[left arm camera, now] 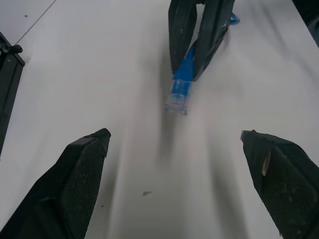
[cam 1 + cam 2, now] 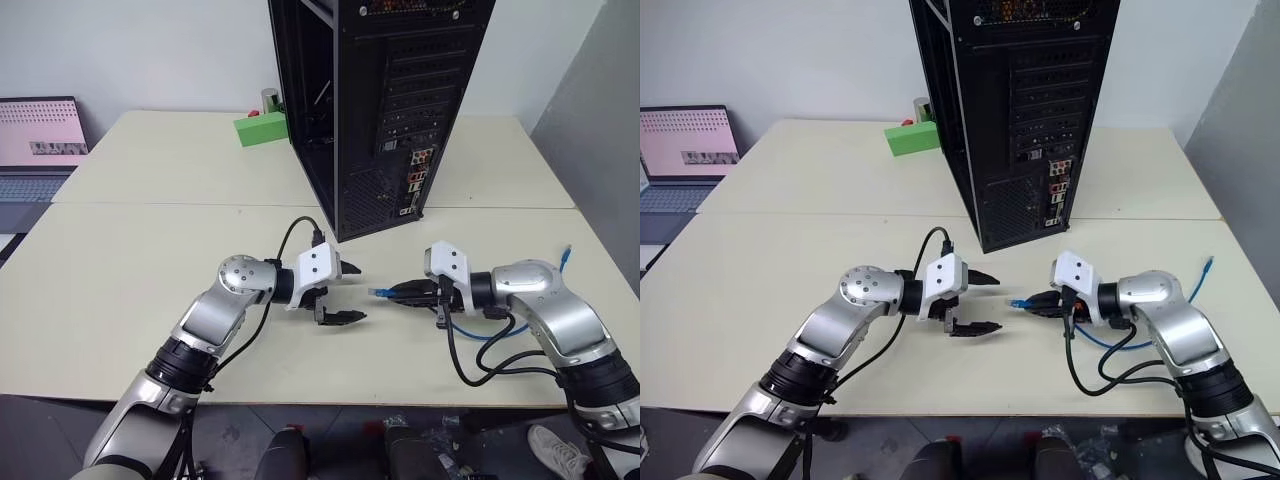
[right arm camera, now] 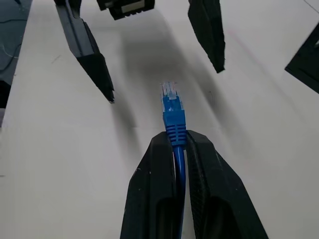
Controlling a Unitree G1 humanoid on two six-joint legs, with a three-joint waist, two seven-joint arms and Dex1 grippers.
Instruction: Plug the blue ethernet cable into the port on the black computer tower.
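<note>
Judging by its thin, limp run across the surface (image 2: 120, 250), the blue ethernet cable (image 2: 480, 330) is light and floppy along its length, with stiffness only at the booted plug, so the sensible place to hold it is where it is held now: just behind the boot, leaving the clear tip free to enter a socket. The right tool (image 2: 398, 293), at centre right of the head view, is clenched on that cable, its two black fingers pressed flat against the cord with the blue boot and plug sticking out past their tips toward the middle of the frame. The plug's clip looks small and probably fragile, so I would not squeeze the plug itself. The rest of the cord trails back under the right arm in a loose loop, and its far end lies near the right edge of the frame. The left tool (image 2: 345, 293) sits just left of centre, released, jaws spread wide and empty, pointing at the plug with a small gap between them; in the left wrist view the plug (image 1: 179, 89) lies ahead, between the two spread fingers. The black computer tower (image 2: 380, 110) stands upright at upper centre, behind both tools, its rear connector cluster (image 2: 415, 185) facing the camera, well apart from the plug.
</note>
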